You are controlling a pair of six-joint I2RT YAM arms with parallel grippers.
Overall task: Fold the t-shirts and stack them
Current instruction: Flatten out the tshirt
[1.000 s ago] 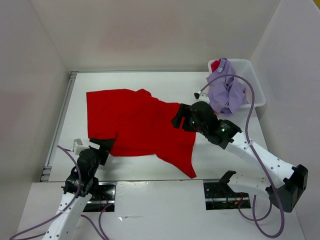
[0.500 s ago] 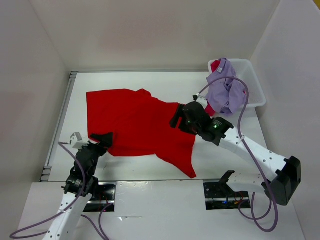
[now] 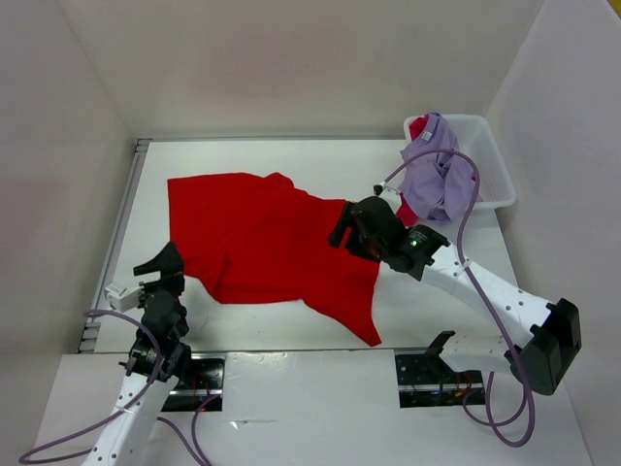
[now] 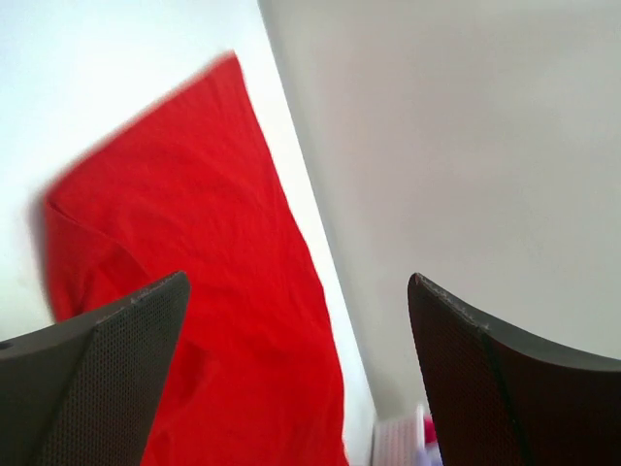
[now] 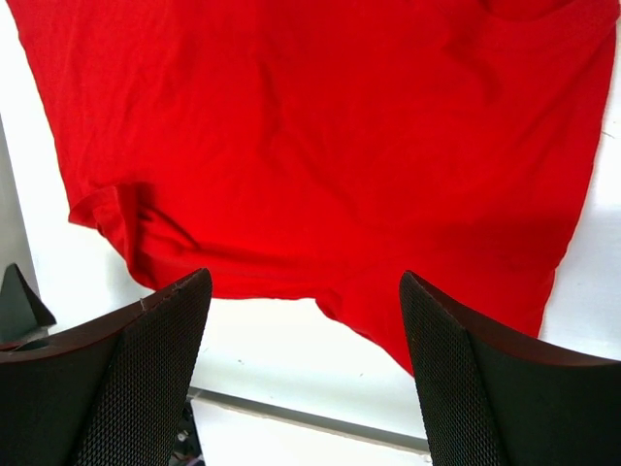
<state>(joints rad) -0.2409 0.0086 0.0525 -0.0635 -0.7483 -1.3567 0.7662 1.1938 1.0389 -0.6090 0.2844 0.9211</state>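
The dark, mesh-textured fingers [image 5: 126,388] of the right gripper [image 5: 306,379] stand wide apart, gripping nothing, above the bright red t-shirt [image 3: 262,243], spread flat and lightly creased on the white table [image 3: 291,155] (its near corner tapers to a point). The left gripper [image 3: 142,276] is also spread wide and empty, just off the shirt's near left edge. The lavender t-shirt [image 3: 437,180] lies crumpled over a crimson t-shirt [image 3: 418,126] in the white plastic bin [image 3: 497,170], far right.

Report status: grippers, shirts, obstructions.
Left gripper open, empty. Right gripper open over red t-shirt, spread unfolded. Lavender t-shirt, crimson t-shirt in bin. No obstruction seen.
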